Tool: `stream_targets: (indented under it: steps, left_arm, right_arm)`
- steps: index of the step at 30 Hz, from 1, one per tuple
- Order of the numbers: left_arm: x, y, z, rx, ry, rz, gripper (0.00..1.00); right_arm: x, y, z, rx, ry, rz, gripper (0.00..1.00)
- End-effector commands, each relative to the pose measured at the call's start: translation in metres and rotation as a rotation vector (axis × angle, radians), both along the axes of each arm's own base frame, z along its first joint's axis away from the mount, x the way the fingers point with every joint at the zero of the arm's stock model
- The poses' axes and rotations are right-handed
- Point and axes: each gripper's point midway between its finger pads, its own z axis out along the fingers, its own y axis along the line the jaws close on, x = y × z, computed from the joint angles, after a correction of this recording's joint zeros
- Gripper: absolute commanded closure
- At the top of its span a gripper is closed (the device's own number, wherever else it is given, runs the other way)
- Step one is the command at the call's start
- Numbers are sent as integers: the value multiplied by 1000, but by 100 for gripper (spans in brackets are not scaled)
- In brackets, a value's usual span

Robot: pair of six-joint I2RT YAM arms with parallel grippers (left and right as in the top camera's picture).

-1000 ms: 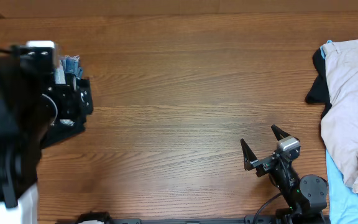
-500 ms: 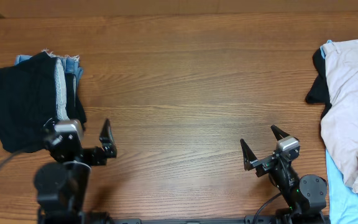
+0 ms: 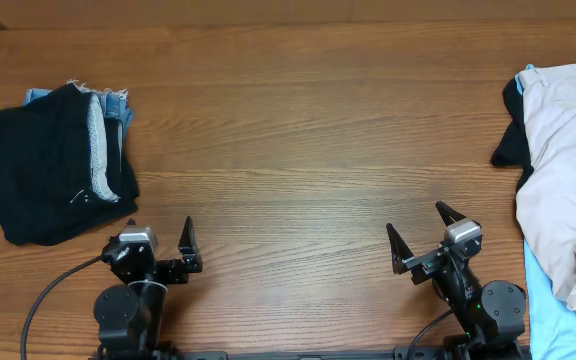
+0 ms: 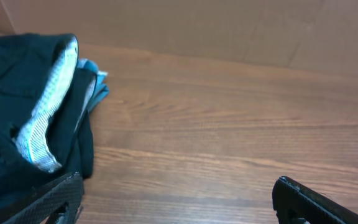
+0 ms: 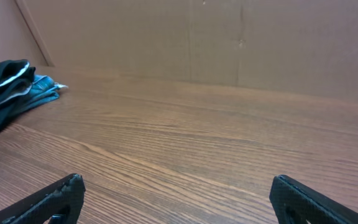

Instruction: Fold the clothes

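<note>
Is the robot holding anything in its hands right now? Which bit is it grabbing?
Nothing is held. The left gripper and the right gripper are both open and empty. The black shorts lie on the table, not touching either gripper.

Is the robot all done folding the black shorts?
Looks done: the black shorts lie folded in a neat bundle on the denim shorts, at the left of the table. In hand: nothing; the left gripper and right gripper are open and empty near the front edge. Left: perhaps the beige garment, rumpled on the right.
</note>
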Motion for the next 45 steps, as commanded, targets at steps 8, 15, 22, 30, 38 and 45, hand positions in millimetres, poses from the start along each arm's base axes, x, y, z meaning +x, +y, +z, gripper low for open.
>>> stream_targets:
  steps: [8,15,22,30,38,45]
  left_arm:
    - [6,-4,2,-15,-79,-20,0]
    - [6,-4,2,-15,-79,-21,0]
    - [6,-4,2,-15,-79,-21,0]
    - [6,-4,2,-15,-79,-21,0]
    - [6,-4,2,-15,-79,-21,0]
    - [6,-4,2,-15,-78,-21,0]
  right_arm:
    - [0,-1,4,1,-18,-2,0]
    - [0,-1,4,1,-18,-2,0]
    - [0,-1,4,1,-18,-2,0]
    - [0,-1,4,1,-18,-2,0]
    - [0,-1,4,1,-18,-2,0]
    - [0,-1,4,1,-18,-2,0]
